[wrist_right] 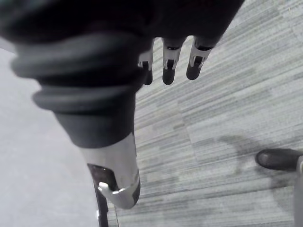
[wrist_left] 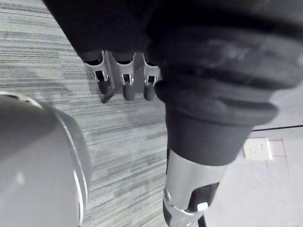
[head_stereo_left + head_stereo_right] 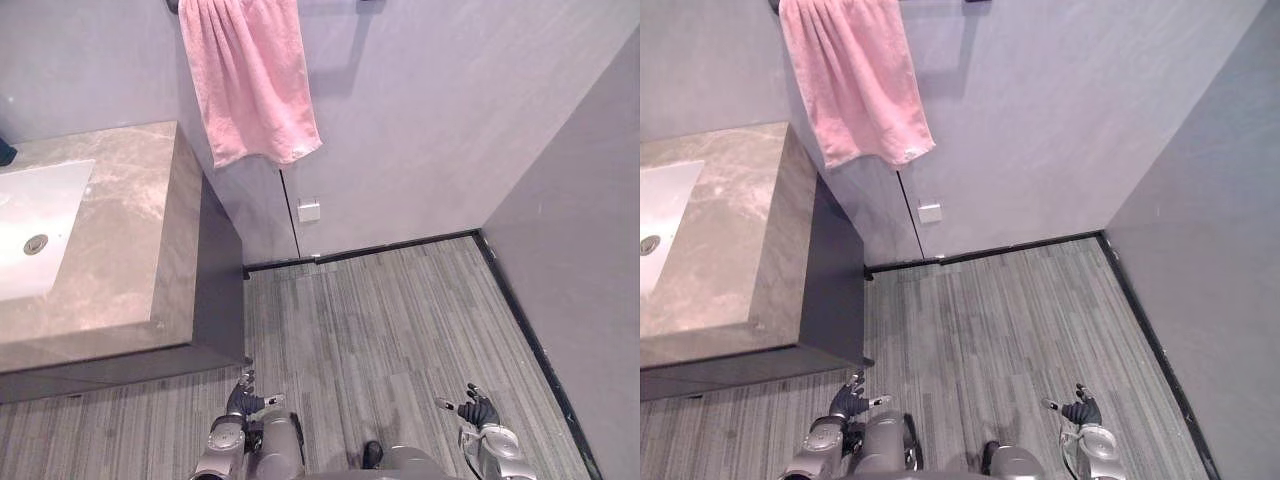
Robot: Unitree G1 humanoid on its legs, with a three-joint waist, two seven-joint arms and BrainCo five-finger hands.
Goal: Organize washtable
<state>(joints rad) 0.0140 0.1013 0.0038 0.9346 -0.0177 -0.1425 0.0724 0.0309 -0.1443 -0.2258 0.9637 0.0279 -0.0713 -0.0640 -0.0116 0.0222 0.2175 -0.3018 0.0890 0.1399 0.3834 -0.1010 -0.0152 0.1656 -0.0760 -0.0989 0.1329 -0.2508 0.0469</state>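
The brown marble washtable [image 3: 130, 250] holds a sunken white sink [image 3: 55, 195] with a drain [image 3: 36, 243].

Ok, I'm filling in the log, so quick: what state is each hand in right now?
Left hand: open, fingers relaxed, holding nothing.
Right hand: open, fingers relaxed, holding nothing.

Soft, even indoor light, pink towel [image 3: 250, 75] casting a faint shadow rightward on the grey wall [image 3: 430, 120], white sink [image 3: 35, 225] brightly lit.
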